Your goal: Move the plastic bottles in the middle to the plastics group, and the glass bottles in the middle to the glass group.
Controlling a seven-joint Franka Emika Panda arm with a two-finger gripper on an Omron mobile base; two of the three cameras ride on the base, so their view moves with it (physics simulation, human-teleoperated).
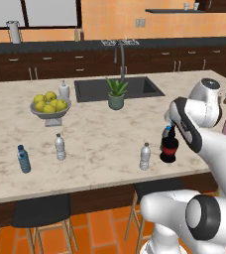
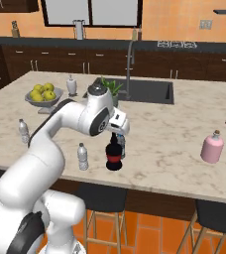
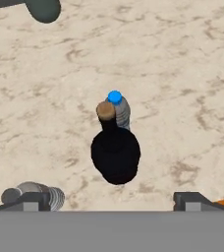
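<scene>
the claw [image 3: 112, 199] hangs above the marble counter [image 1: 100, 134] with its jaws spread wide apart and nothing between them. directly beneath it, upright, is the dark glass bottle [image 3: 115, 155] with the red label band [image 1: 169, 148], and just beyond that, touching or nearly so, the blue-capped plastic bottle [image 3: 119, 109]. off to one side near the counter edge stands the clear water bottle [image 1: 145, 157]. far out on one side sits the pale pink bottle [image 2: 212, 147]; far out the other way, the plastics pair [image 1: 40, 153].

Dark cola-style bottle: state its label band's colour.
Red, clearest in the left base view on the dark bottle.
</scene>
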